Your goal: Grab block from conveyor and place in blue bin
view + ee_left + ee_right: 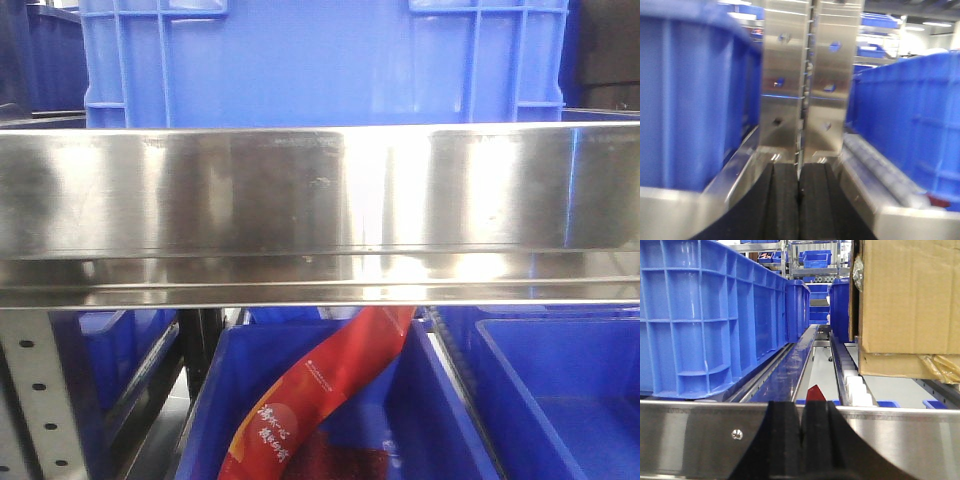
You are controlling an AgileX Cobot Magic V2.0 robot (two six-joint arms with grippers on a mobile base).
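Reading the scene from the left, the left tool [799,190] has its two black pads pressed together with nothing between them, pointing at a steel post [805,80] that stands between a blue crate [695,100] on its left and another on its right, with a row of rollers [880,170] just beside the tool. In the front view a broad steel rail [320,210] fills the middle; a big blue crate sits behind it, and below it an open blue bin [330,420] holds a red packet [320,400] with white lettering. No block shows in that bin, though the rail hides part of it. Further right, the right tool [801,430] is also pressed together and empty, resting over a steel rail, with a blue crate to its left, a cardboard box [910,305] to its right, and a small red tip [815,392] just past the pads.

No block can be made out anywhere, on a belt, in a tool or in a bin. These pictures would fit a wait for a block as well as a drop already made out of sight.
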